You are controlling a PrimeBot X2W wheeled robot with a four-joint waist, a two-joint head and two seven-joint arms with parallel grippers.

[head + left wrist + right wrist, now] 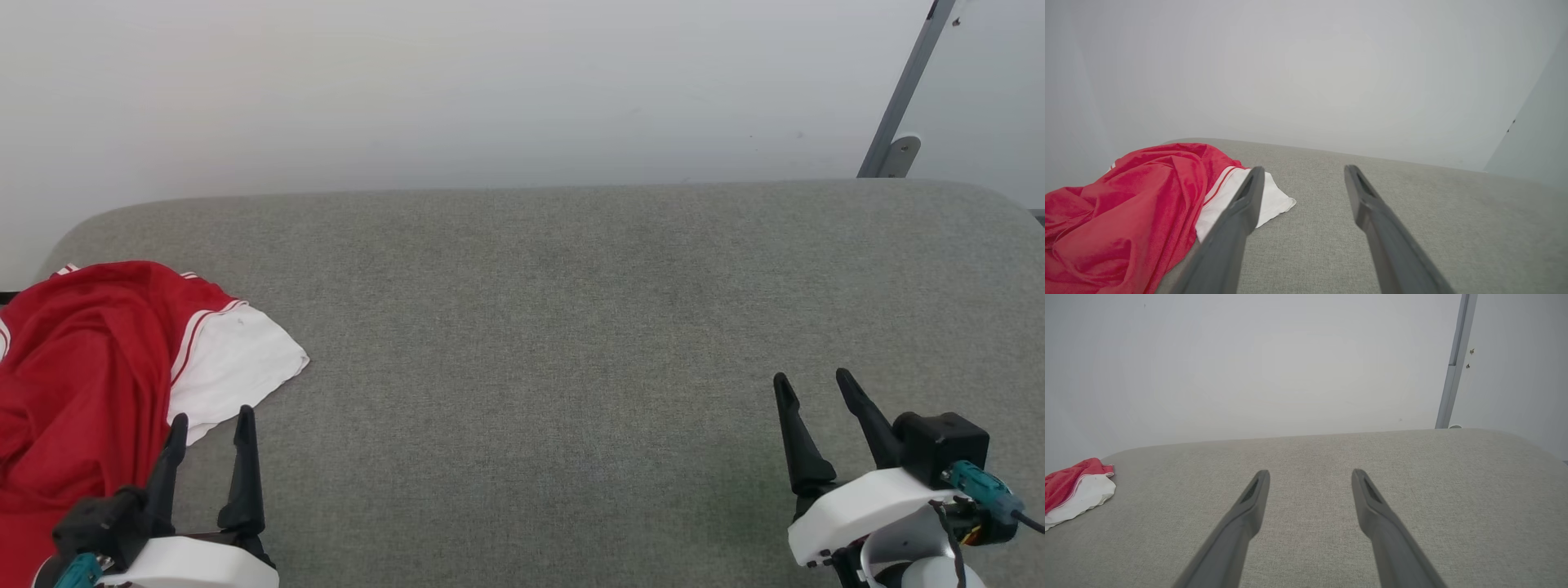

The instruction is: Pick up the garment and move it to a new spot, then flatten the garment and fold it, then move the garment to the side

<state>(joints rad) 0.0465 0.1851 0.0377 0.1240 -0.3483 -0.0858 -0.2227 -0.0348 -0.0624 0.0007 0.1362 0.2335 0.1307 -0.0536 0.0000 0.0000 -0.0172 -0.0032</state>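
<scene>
Just left of released left gripper (212, 414), crumpled garment (82, 367), right gripper (811, 375) released, well apart

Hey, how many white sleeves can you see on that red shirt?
1. One white sleeve lies flat on the grey surface at the right edge of the crumpled red shirt, just ahead of the left tool. The other sleeve may be hidden in the folds.

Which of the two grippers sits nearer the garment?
The left gripper, open right beside the garment; the right gripper is far across the grey surface.
</scene>
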